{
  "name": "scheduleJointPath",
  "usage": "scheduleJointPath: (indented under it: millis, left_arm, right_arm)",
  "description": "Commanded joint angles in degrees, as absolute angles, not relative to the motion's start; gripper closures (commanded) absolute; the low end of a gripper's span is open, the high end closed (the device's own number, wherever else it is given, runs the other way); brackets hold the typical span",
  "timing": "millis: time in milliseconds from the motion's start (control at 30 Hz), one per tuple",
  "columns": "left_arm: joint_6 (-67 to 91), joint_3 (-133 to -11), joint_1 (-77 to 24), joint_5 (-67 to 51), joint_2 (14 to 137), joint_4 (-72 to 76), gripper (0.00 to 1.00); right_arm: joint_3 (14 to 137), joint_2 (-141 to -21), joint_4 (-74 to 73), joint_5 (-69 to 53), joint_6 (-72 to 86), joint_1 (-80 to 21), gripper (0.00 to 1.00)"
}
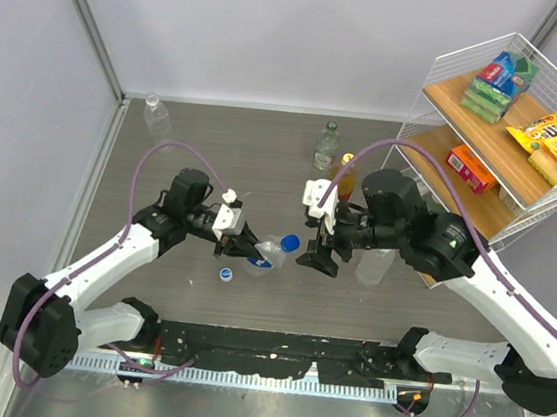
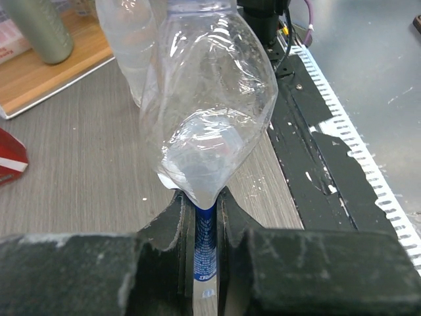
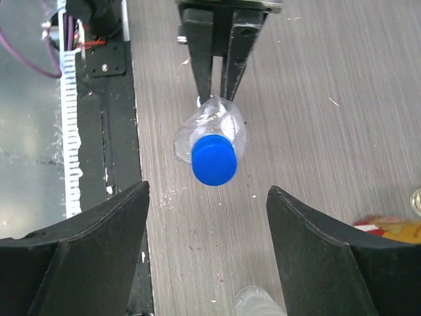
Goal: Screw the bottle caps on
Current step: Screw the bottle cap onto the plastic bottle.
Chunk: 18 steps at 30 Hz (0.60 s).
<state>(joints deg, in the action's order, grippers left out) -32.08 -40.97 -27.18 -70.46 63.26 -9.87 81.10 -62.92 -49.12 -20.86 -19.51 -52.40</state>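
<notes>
A crumpled clear bottle (image 1: 267, 252) with a blue label is held roughly upright, leaning right, pinched at its label by the left gripper (image 1: 251, 253). A dark blue cap (image 1: 292, 241) sits on its neck, facing up. A white cap with a blue middle (image 1: 226, 274) lies flat on the table just beside it. One clear bottle (image 1: 155, 114) stands far back left, another (image 1: 327, 146) mid-back, a bottle of amber liquid (image 1: 347, 159) beside it, and a third clear bottle (image 1: 375, 265) right of centre.
</notes>
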Motion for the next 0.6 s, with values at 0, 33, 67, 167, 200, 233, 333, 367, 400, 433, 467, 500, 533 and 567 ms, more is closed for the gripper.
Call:
scheduleJointPath:
  millis: [0,33,67,167,200,233,333,367,400,433,467,500,533,567]
  left_arm:
    - [-37.70,-44.12,-26.72,-73.83,64.42,-16.96,1.00]
    - [-37.97,-44.38,-26.72,-73.83,64.68,-17.48,1.00]
    - [-38.49,-44.65,-26.72,-73.92,64.77,-18.36,1.00]
    - [-40.69,-45.09,-26.72,-74.09,64.60,-20.21,1.00]
    - [-40.69,-45.00,-26.72,-74.09,64.51,-20.13,1.00]
    - [-40.69,-45.09,-26.63,-74.00,64.60,-20.21,1.00]
    - [-40.61,-45.52,-26.72,-74.00,65.04,-20.39,1.00]
    - [-40.61,-45.70,-26.72,-74.18,65.21,-20.56,1.00]
    - [-40.52,-45.88,-26.72,-74.18,65.48,-20.65,1.00]
    - [-40.43,-46.05,-26.72,-74.18,65.65,-20.92,1.00]
    - [-40.43,-46.23,-26.72,-74.18,65.65,-21.00,1.00]
    - [-40.43,-46.40,-26.72,-74.27,65.74,-21.09,1.00]
    - [-40.43,-46.41,-26.72,-74.27,65.92,-21.27,1.00]
    - [-40.52,-46.41,-26.72,-74.27,65.92,-21.36,1.00]
  right_arm:
    - [83.14,-65.12,-50.89,-27.95,-28.82,-52.65,0.25]
    - [83.23,-65.30,-50.71,-27.86,-28.74,-52.65,0.25]
    - [83.23,-65.48,-50.19,-27.77,-28.57,-52.65,0.26]
    - [82.79,-65.57,-49.31,-27.42,-28.39,-52.65,0.32]
    - [82.79,-65.91,-49.48,-27.51,-28.39,-52.65,0.34]
    - [82.79,-66.09,-49.57,-27.60,-28.39,-52.65,0.34]
    - [82.71,-66.88,-49.66,-28.21,-28.21,-52.82,0.35]
    - [82.71,-67.23,-49.66,-28.21,-28.04,-52.82,0.35]
    - [82.71,-67.32,-49.57,-28.13,-28.04,-53.00,0.35]
    - [82.71,-67.67,-49.57,-28.13,-28.04,-53.00,0.35]
    - [82.71,-67.94,-49.48,-28.12,-28.04,-53.26,0.35]
    - [82.79,-68.20,-49.57,-28.04,-28.04,-53.35,0.36]
    - [82.79,-68.38,-49.40,-27.52,-27.69,-53.52,0.36]
    - [82.88,-68.47,-48.96,-27.25,-27.25,-53.53,0.37]
